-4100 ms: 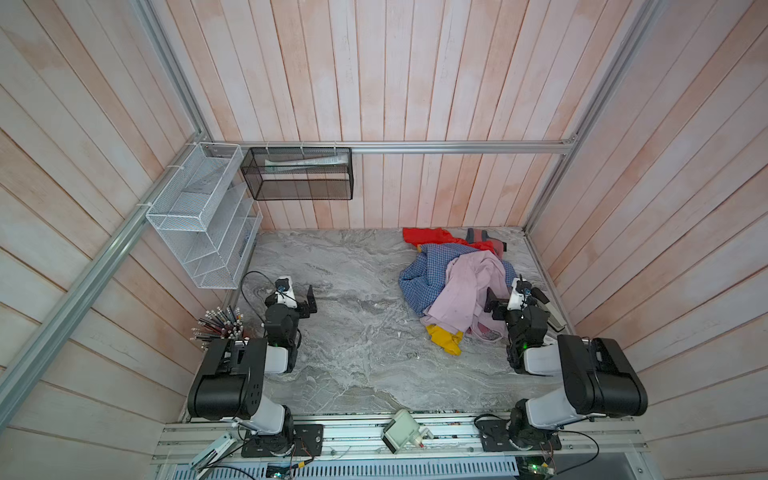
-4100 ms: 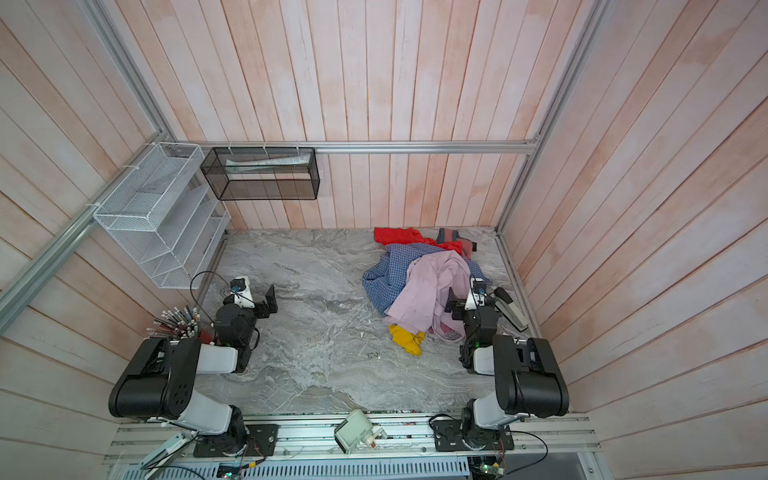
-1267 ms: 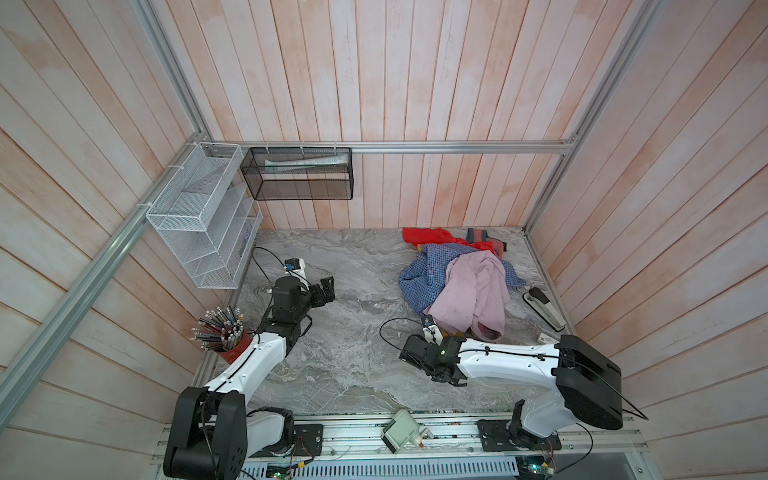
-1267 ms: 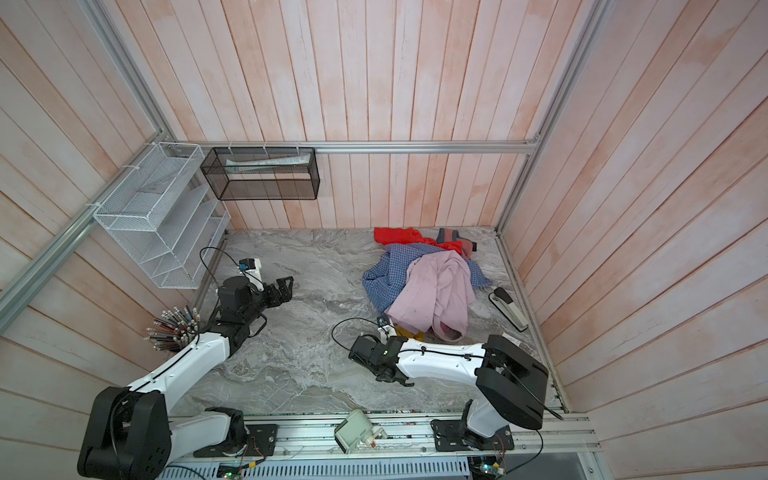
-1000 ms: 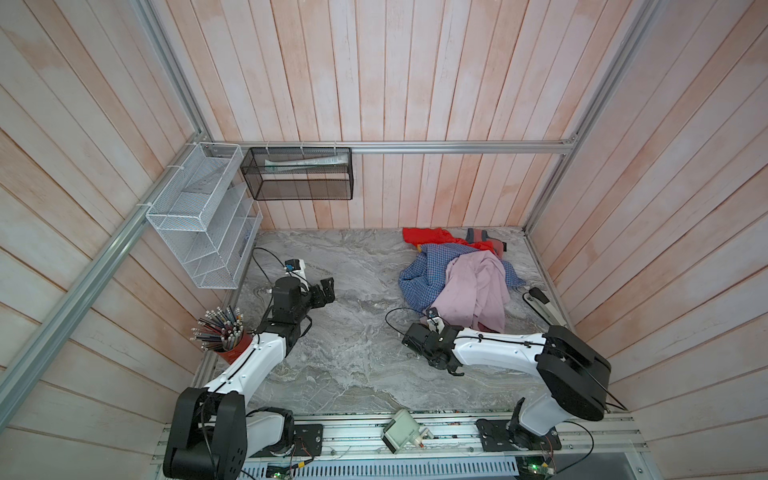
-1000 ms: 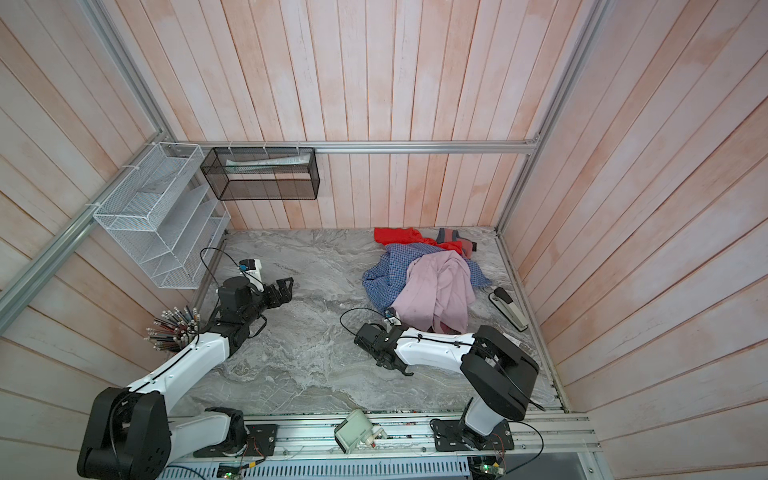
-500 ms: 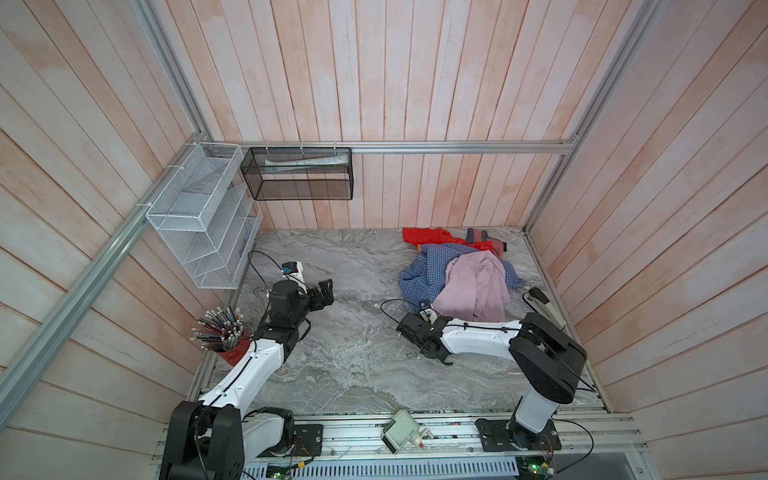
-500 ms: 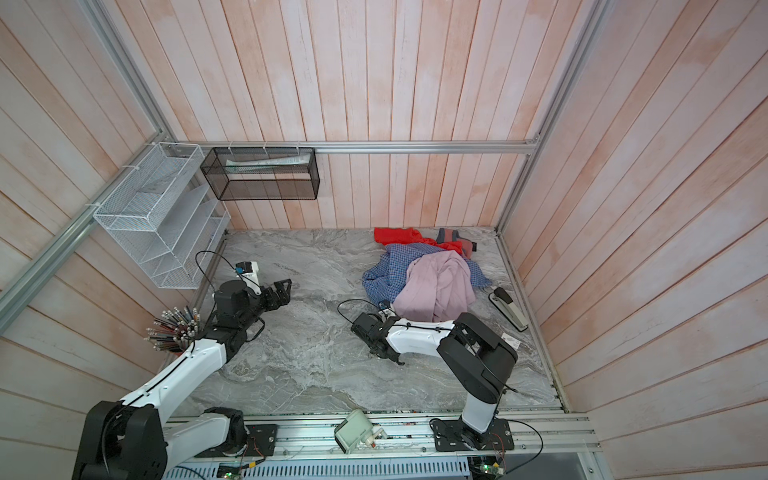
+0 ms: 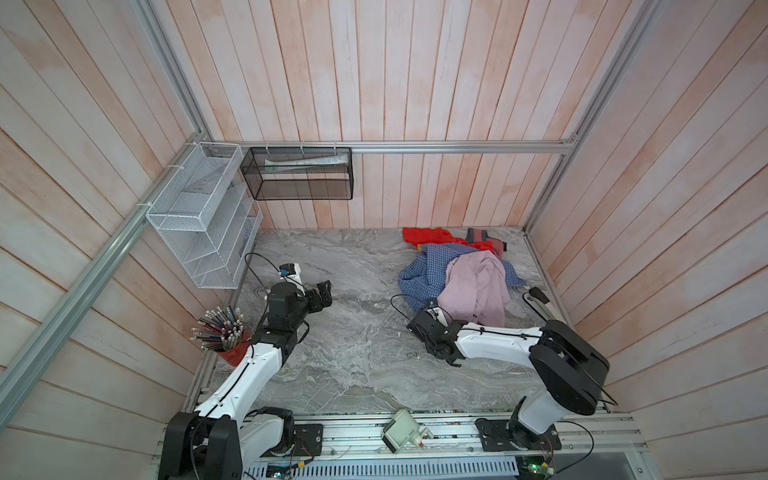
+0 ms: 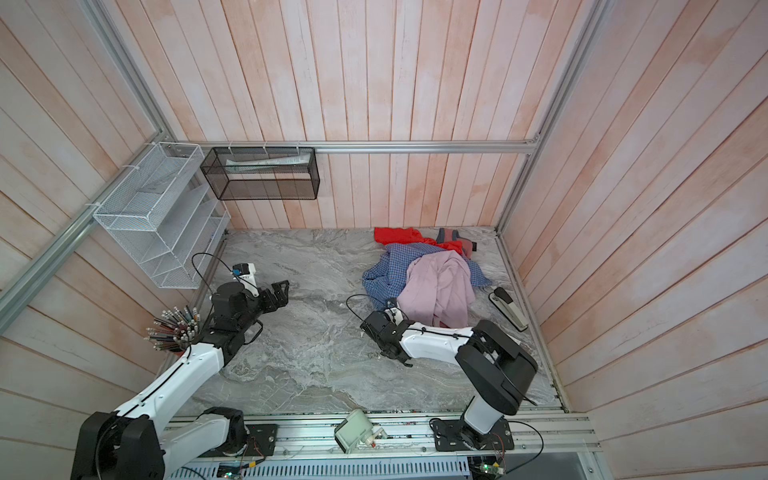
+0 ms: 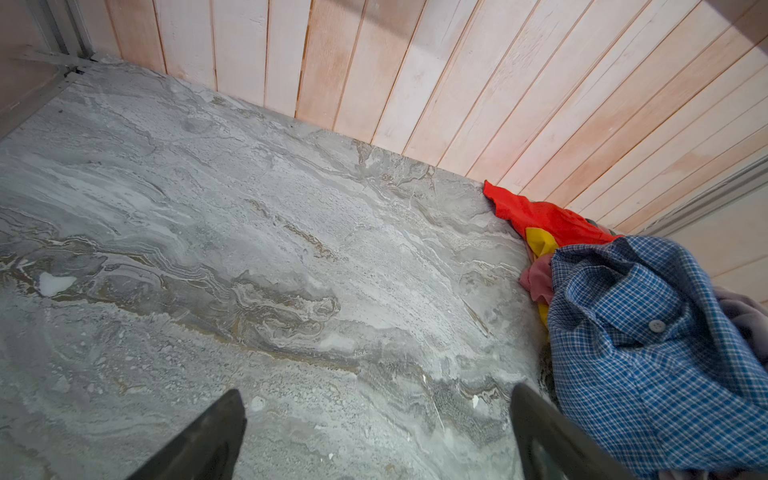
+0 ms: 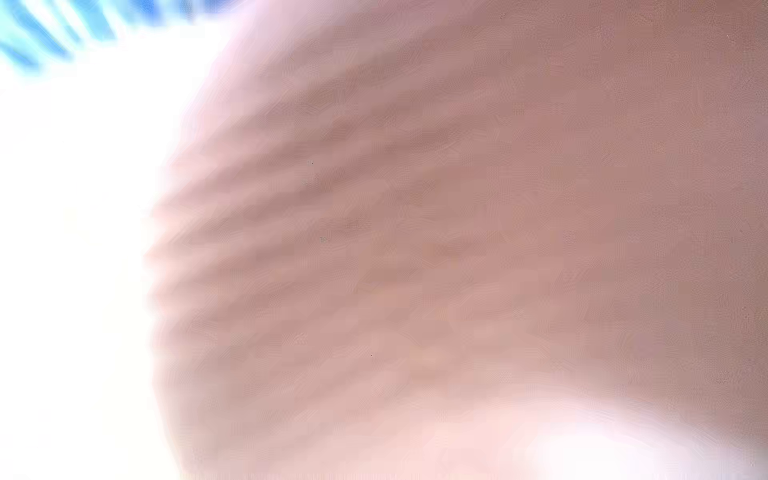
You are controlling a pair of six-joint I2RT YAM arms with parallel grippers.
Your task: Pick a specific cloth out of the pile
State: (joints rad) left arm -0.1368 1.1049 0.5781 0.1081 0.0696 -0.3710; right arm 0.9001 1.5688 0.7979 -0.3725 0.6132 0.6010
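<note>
The pile sits at the back right, with a pale lilac-pink shirt (image 9: 476,286) over a blue checked shirt (image 9: 424,270) and a red-orange cloth (image 9: 428,237) behind. The yellow cloth (image 11: 540,243) shows only as a small patch between the red and checked fabric in the left wrist view. Both top views hide it. My right arm's wrist (image 9: 426,328) lies low at the pile's near-left edge. Its fingers are hidden and its camera is smothered by blurred pink fabric (image 12: 457,249). My left gripper (image 9: 324,293) hovers open and empty over bare table.
A stapler (image 9: 540,301) lies right of the pile by the wall. A red cup of pencils (image 9: 226,332) stands beside the left arm. A white mesh rack (image 9: 203,232) and a black mesh basket (image 9: 297,174) hang on the walls. A cable loops (image 9: 399,303) by the right wrist.
My right arm has swung from the pile's right side to the pile's near-left edge, and its jaws have closed. The left arm has stretched out, and its gripper has risen a little and turned.
</note>
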